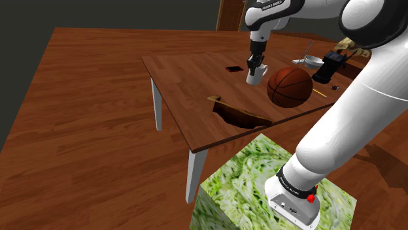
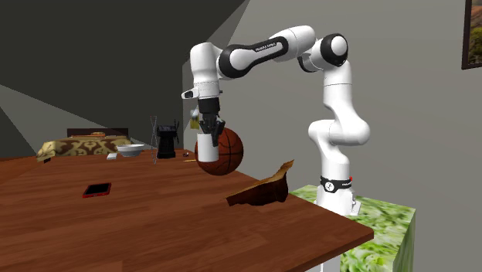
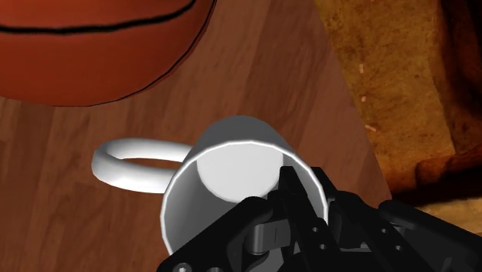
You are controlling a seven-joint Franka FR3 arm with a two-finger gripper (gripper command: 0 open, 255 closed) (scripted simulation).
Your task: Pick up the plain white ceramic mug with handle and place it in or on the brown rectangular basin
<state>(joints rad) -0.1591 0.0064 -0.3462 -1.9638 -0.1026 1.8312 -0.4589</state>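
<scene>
Wooden table (image 1: 189,78), basketball (image 1: 289,86) beside mug (image 1: 253,77)

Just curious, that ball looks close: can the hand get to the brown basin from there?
Probably yes. The hand, gripping the mug, has bare table between it and the basin; the basketball sits off to one side.
</scene>
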